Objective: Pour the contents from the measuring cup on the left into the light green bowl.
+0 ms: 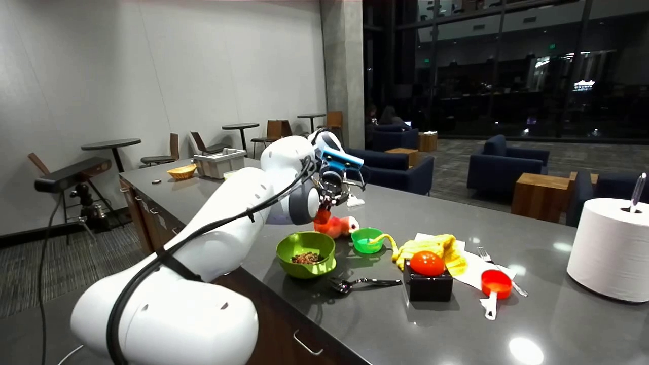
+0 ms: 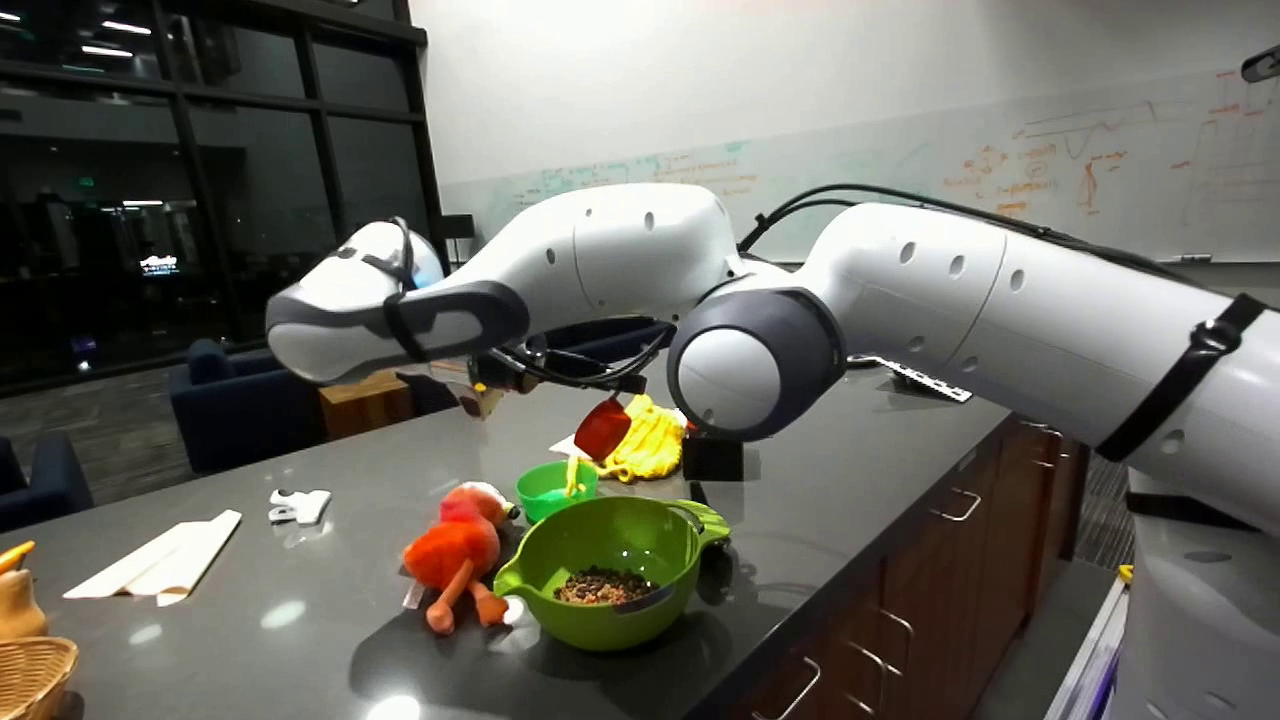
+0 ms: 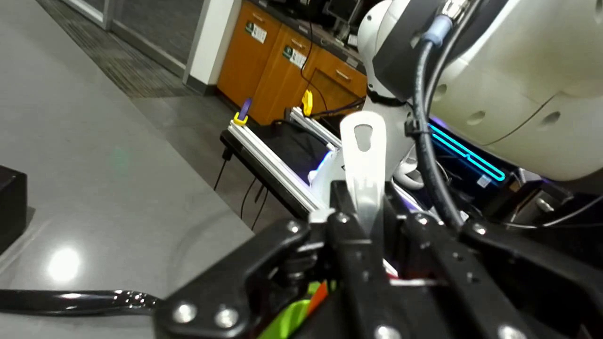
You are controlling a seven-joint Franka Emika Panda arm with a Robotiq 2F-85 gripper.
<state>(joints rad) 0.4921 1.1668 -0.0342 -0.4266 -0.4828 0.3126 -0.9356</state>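
The end effector [image 3: 366, 197] is clamped narrow on the white handle [image 3: 363, 162] of the measuring cup [image 2: 603, 430] — the wrist view shows that handle between its jaws. The cup is held up off the surface [image 1: 405, 334], its red body tilted, near the light green bowl [image 2: 610, 630]; whether it hangs straight over the bowl I cannot tell. In the bowl lies a heap of brown and dark bits [image 2: 605, 587]. Just beside the bowl are a red-orange plush toy [image 2: 455, 548] and a small green cup [image 1: 367, 248], with a strand of yellow cloth [image 1: 441, 244] hanging into the latter. A black utensil [image 1: 377, 282] lies between the bowl and a black box [image 1: 428, 290] topped by an orange-red dome [image 1: 427, 263]. Well apart, a second red measuring cup [image 1: 498, 288] lies beside a fork [image 1: 519, 289].
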